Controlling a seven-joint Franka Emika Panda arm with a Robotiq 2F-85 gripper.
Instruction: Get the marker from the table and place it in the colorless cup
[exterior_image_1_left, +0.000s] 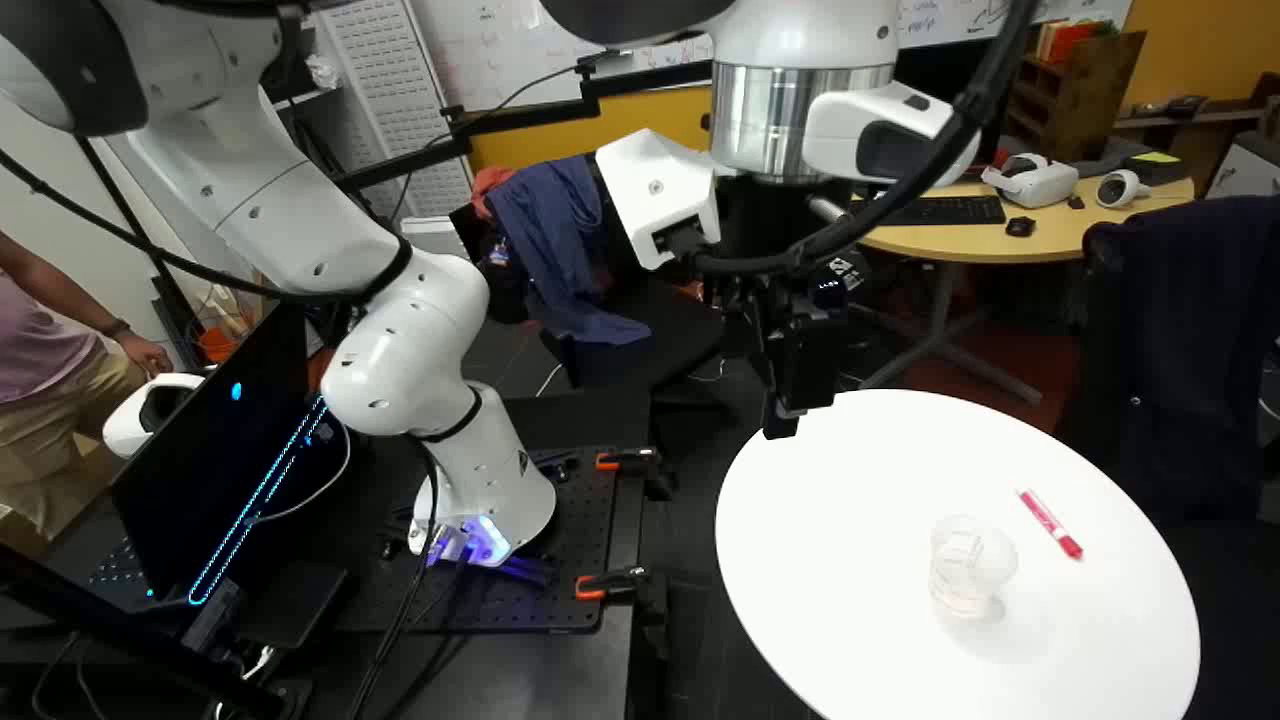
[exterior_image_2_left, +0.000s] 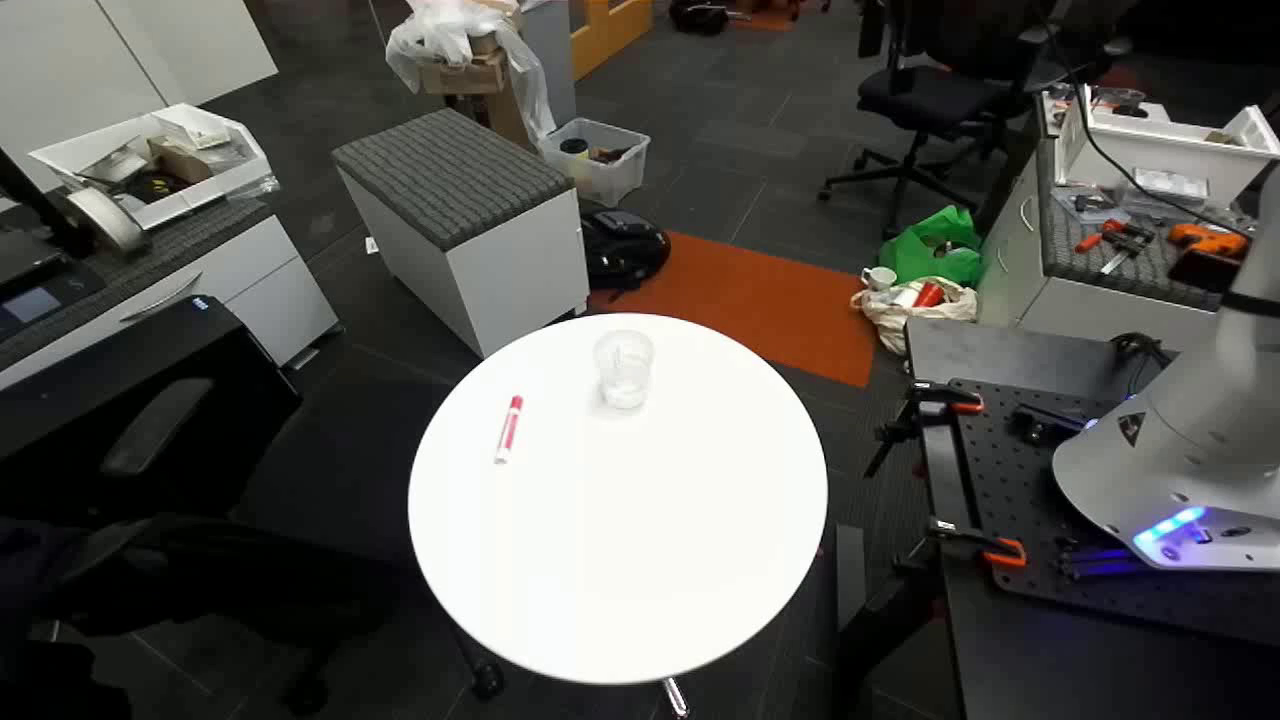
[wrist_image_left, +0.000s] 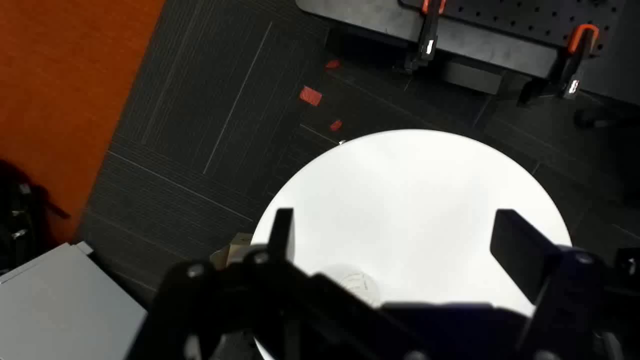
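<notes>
- Seeking red marker (exterior_image_1_left: 1050, 524) on white tabletop (exterior_image_1_left: 840, 530), near clear cup (exterior_image_1_left: 965, 568), outward from pincer (wrist_image_left: 394, 234) and robot base (exterior_image_1_left: 490, 490).
- Judging its long axis roughly crosswise to reach, probably needing a turned grasp.
- Holding nothing, with pincer spread wide.

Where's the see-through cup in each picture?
In an exterior view: the clear cup is lower right, left of the red marker.
In an exterior view: the clear cup is almost dead center, right of the red marker.
In the wrist view: the clear cup is low, near the middle, partly hidden.
Shared landmark: the round white table.
</notes>
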